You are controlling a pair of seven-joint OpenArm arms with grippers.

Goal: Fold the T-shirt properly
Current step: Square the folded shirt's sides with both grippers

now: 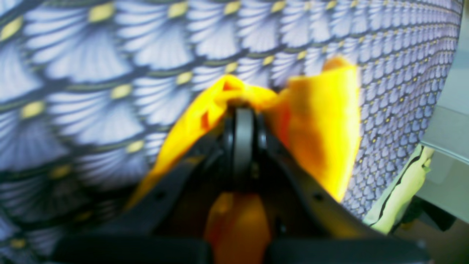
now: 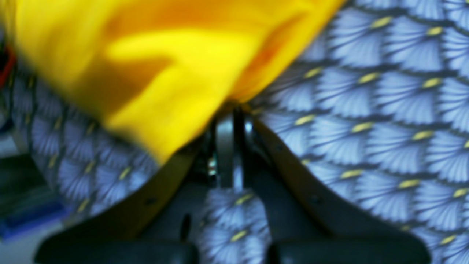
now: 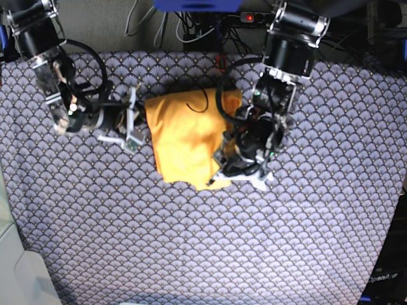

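The plain yellow-orange cloth T-shirt (image 3: 187, 136) is folded and held above the blue-grey scallop-patterned table cover (image 3: 203, 241) — left gripper (image 1: 243, 110) and right gripper (image 2: 231, 110) each pinch an edge of it.

The only text that can be read is a faint pale "OpenArm" mark (image 3: 382, 277), seen in the base view's lower right corner beside the edge of the scallop-patterned table cover (image 3: 305, 241); no other lettering is legible.

The folded yellow-orange cloth T-shirt (image 3: 187, 140) is held above the blue-grey scallop-patterned table cover (image 3: 203, 241), near its middle. In the base view, the right gripper (image 3: 141, 121) sits at its left edge, the left gripper (image 3: 222, 162) at its right.
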